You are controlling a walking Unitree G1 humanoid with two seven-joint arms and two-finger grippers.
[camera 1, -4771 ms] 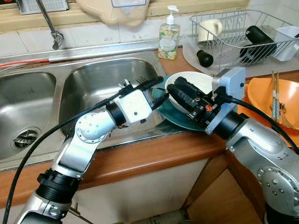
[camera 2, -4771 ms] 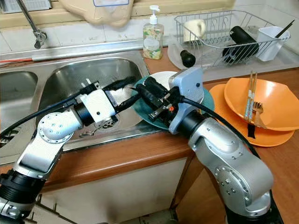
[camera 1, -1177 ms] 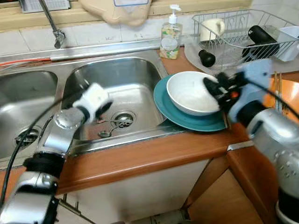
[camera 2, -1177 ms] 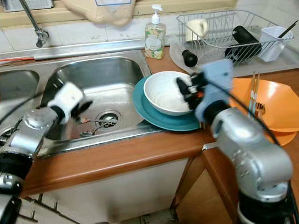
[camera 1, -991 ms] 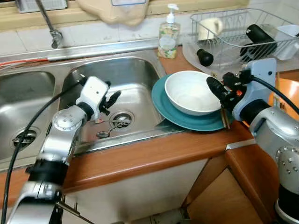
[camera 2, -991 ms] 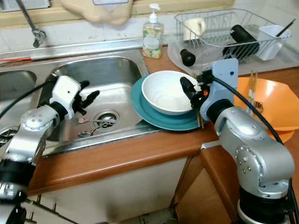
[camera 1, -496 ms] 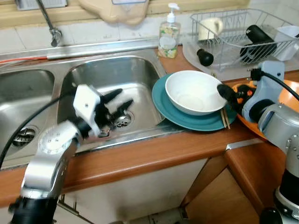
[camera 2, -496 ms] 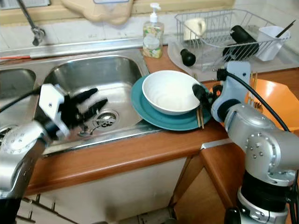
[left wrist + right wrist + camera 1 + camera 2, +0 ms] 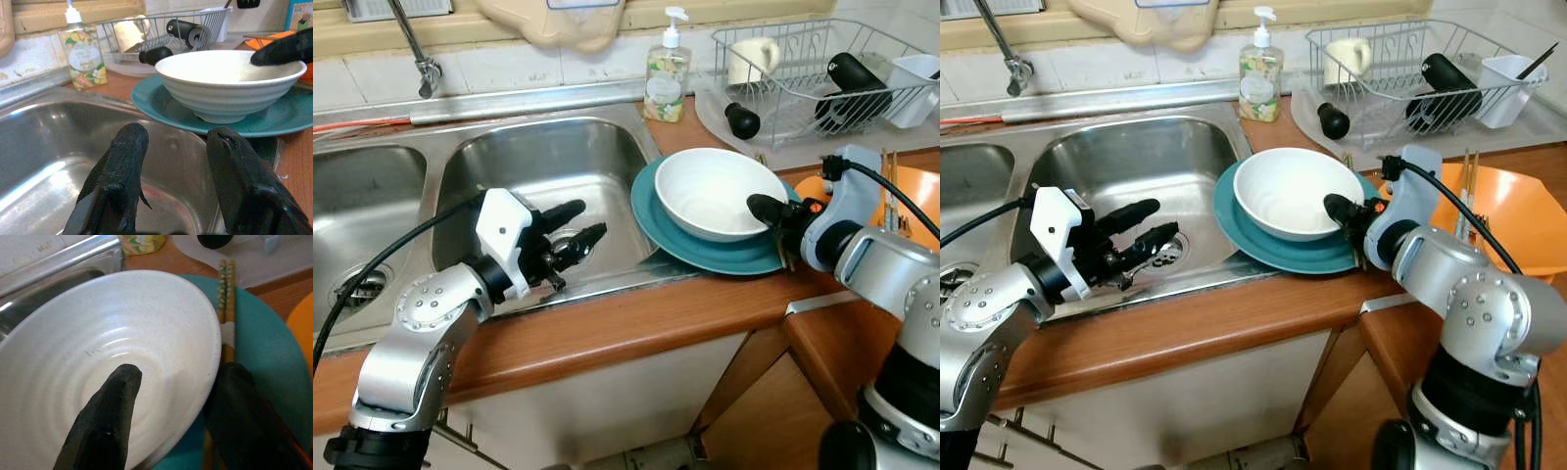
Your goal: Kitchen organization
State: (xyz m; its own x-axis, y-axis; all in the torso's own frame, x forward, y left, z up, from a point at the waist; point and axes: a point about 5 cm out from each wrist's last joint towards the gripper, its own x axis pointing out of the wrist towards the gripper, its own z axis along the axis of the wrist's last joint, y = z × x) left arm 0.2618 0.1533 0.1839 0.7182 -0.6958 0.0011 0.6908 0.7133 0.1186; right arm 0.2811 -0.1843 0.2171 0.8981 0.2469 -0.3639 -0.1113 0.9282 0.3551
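Centrally, white bowl (image 9: 717,192) sits on teal plate (image 9: 705,245), on the wooden counter (image 9: 636,318) just right of the steel sink (image 9: 548,166), mid-frame in the eye views. Right gripper (image 9: 181,406) is at the bowl's right rim, fingers parted, straddling the wall: one finger (image 9: 105,416) inside the bowl, the other outside over the plate. Whether the pads touch the rim, cannot tell; not clamped. Pair of chopsticks (image 9: 226,298) lies on the plate's right edge, just beside the outer finger.

Left gripper (image 9: 570,233) hovers over the sink basin, lower-left of centre, fingers spread wide, holding nothing, pointing toward the bowl but well apart from it. In the left wrist view bowl and plate lie beyond the fingertips (image 9: 129,142), above the sink edge.

Soap bottle (image 9: 666,73) stands behind the sink, upper middle. Dish rack (image 9: 822,69) upper right, orange bowl (image 9: 1503,215) at right edge.
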